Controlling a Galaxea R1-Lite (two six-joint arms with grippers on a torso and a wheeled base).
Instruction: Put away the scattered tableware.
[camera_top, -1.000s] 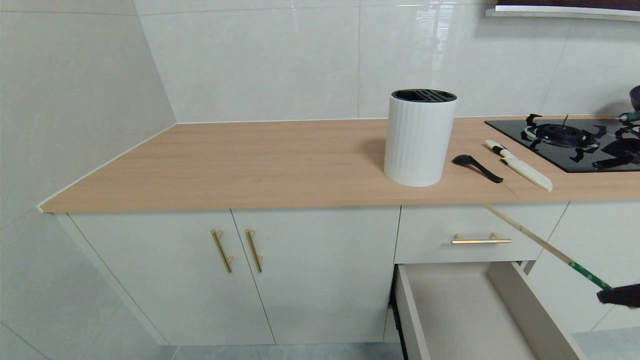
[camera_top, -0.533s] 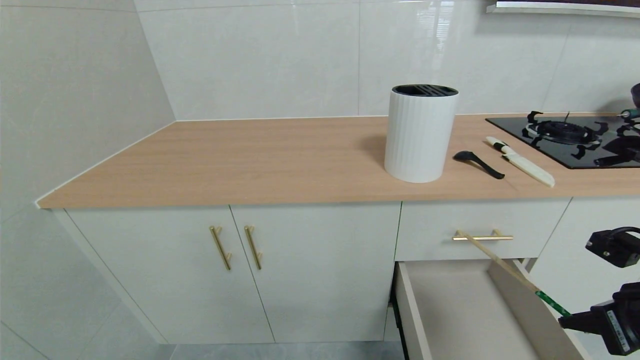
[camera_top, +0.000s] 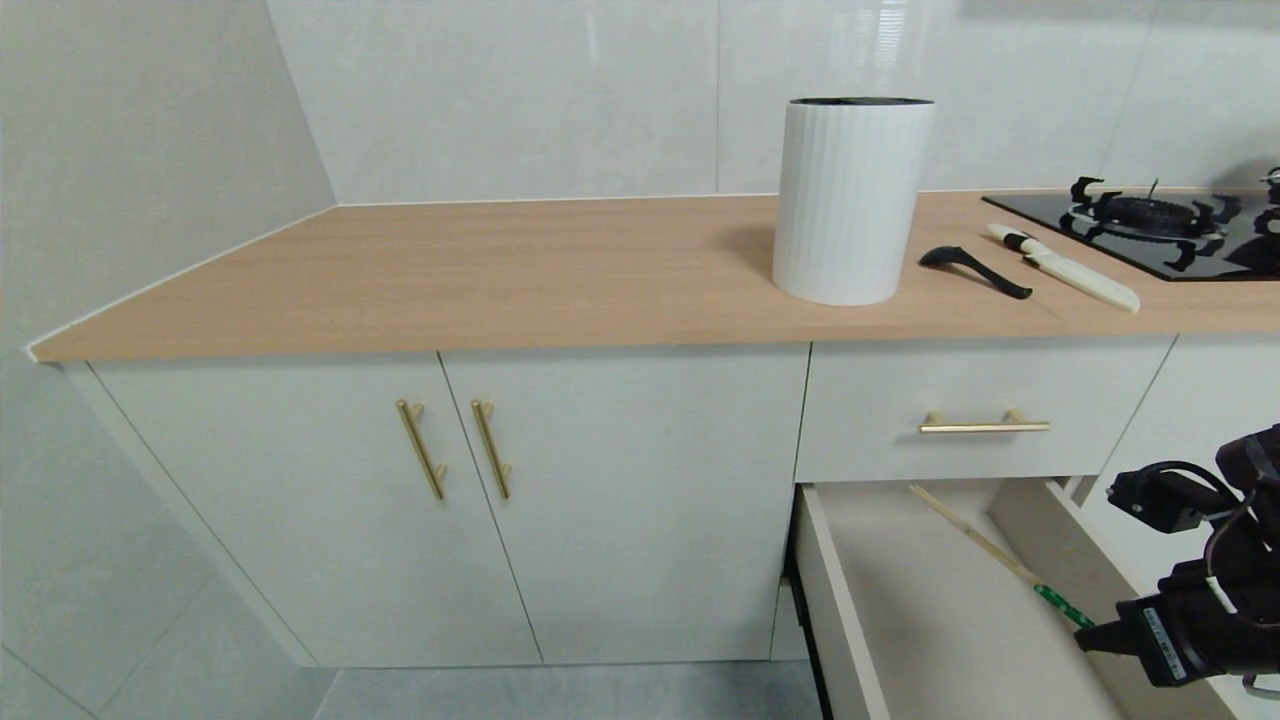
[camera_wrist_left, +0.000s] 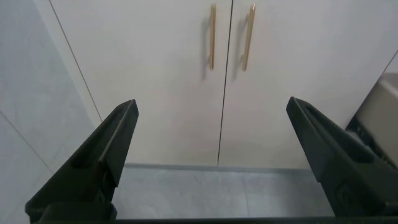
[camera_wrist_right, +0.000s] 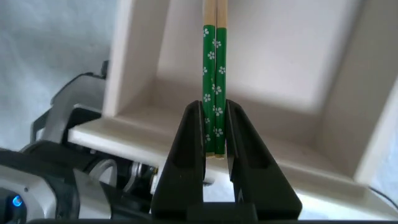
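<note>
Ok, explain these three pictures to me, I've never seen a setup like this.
This is a two-armed robot on wheels. The wide picture comes from its head camera; the other two from cameras on its wrists. On the wooden countertop stand a white ribbed cylindrical holder, a black ladle and a cream-coloured knife, beside a black gas hob. The right arm's jaws are shut on a pair of pale wooden chopsticks with green flowered ends, pointing into the open white drawer. The left arm's jaws are open and empty, facing white cabinet doors.
</note>
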